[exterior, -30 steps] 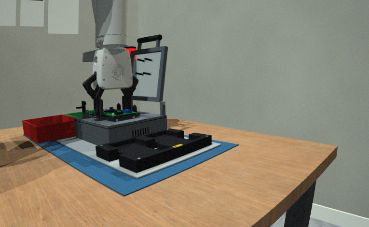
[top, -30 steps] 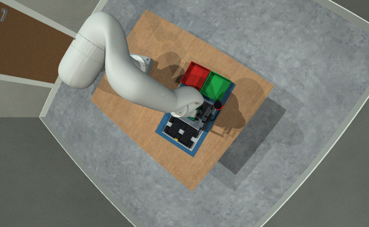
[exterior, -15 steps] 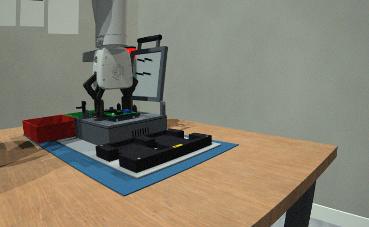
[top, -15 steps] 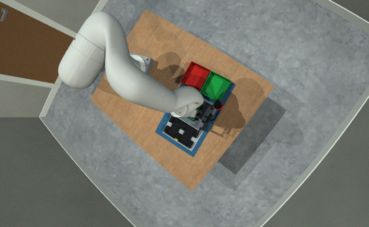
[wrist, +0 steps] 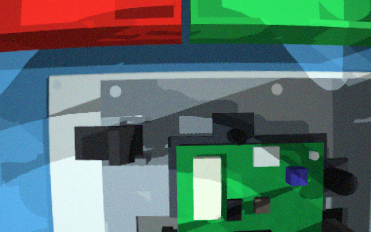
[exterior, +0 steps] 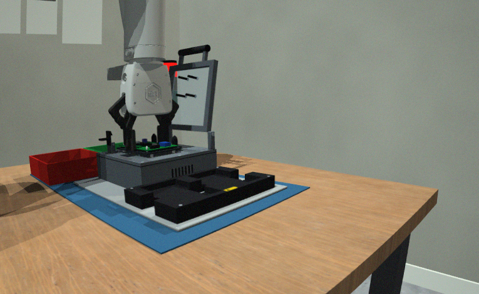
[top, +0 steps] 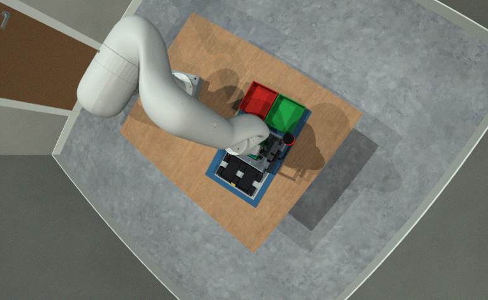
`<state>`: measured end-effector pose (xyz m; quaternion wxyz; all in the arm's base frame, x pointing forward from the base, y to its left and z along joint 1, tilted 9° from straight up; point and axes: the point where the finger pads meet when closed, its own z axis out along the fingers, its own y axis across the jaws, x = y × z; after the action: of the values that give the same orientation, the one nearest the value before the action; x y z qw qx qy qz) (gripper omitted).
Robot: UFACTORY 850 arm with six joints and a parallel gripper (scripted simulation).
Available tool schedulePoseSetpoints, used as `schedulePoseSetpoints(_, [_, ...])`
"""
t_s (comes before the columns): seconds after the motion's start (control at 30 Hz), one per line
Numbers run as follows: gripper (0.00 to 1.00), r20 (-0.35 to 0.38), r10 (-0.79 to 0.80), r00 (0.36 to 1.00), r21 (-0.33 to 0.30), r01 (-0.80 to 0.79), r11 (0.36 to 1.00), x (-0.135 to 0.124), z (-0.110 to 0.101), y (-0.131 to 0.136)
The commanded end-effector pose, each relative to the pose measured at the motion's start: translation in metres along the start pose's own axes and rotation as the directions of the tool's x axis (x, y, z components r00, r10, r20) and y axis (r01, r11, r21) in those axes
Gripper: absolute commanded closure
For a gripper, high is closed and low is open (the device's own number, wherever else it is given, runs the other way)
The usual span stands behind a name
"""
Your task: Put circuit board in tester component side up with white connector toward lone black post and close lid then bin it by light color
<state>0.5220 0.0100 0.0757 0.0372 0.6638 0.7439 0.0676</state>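
Observation:
The green circuit board [exterior: 158, 147] [wrist: 249, 190] lies flat on the grey tester [exterior: 153, 168] [wrist: 143, 99], component side up. Its white connector [wrist: 207, 186] is on the side toward a lone black post [wrist: 109, 144] [exterior: 108, 140]. The tester's lid [exterior: 194, 95] stands upright, open. The signal light [exterior: 168, 64] [top: 289, 138] behind the arm glows red. My gripper [exterior: 146, 142] is down over the board. Its fingers are open and stand on either side of the board. The fingertips do not show in the wrist view.
The red bin [top: 258, 98] [exterior: 62, 166] [wrist: 78, 25] and the green bin [top: 288, 113] [wrist: 287, 20] stand side by side behind the tester. The black tray [exterior: 197, 191] [top: 240, 175] lies in front of it, all on a blue mat [exterior: 153, 233].

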Motion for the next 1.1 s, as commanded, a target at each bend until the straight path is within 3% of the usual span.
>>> schedulePoseSetpoints(0.0, [0.18,0.000,0.000,1.000,-0.002,0.000,1.000,-0.0001,-0.0006,0.0009])
schedulePoseSetpoints(1.07, [0.21,0.000,0.000,1.000,-0.002,0.000,1.000,-0.0001,-0.0006,0.0009])
